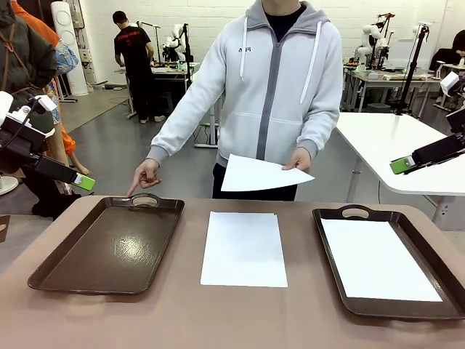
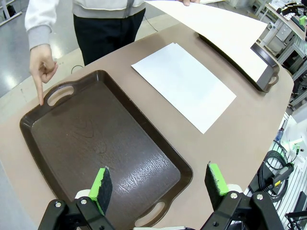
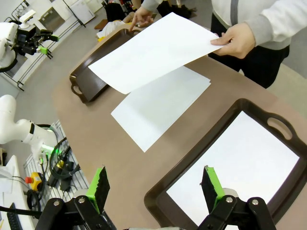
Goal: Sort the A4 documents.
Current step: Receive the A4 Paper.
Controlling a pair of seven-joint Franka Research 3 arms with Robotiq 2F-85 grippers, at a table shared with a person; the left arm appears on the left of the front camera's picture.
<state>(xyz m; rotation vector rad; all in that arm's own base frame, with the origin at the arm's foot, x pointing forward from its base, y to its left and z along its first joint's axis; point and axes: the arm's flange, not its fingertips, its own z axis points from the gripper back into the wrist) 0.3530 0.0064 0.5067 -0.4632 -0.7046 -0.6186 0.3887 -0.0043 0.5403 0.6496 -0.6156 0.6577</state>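
Observation:
A white A4 sheet (image 1: 244,248) lies on the brown table between two dark brown trays. Another sheet (image 1: 379,258) rests in the right tray (image 1: 341,212). The person holds a third sheet (image 1: 258,174) in one hand above the table's far edge and points a finger of the other hand (image 1: 143,177) at the handle of the bare left tray (image 1: 109,243). My left gripper (image 2: 159,183) hangs open above the left tray's near end. My right gripper (image 3: 155,186) hangs open above the right tray's (image 3: 192,163) near corner. Both arms stand raised at the front view's sides.
The brown table (image 1: 218,313) carries both trays and the loose sheet (image 2: 184,84). A white table (image 1: 392,138) stands behind at right. Another person and other workbenches are farther back in the room. Cables lie on the floor beside the table (image 3: 53,158).

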